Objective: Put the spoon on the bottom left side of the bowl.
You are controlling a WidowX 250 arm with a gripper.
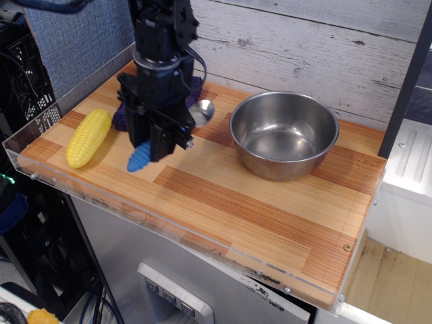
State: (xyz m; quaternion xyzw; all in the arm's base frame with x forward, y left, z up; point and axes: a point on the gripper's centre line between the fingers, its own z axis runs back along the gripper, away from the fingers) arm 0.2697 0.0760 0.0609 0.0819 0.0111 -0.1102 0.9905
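My black gripper (pixel 156 135) is shut on the spoon. The spoon's ribbed bright-blue handle (pixel 141 158) sticks out below the fingers, low over the wooden board. Its small shiny metal head (pixel 202 111) pokes out to the upper right of the gripper. The large stainless-steel bowl (pixel 284 133) stands upright and empty on the board, to the right of the gripper and apart from it. The spoon is left of the bowl, with a gap of bare board between them.
A yellow corn cob (pixel 88 137) lies at the board's left end. A dark purple folded cloth (pixel 123 116) lies behind the gripper, mostly hidden. A clear acrylic rim (pixel 135 212) edges the board. A plank wall stands behind.
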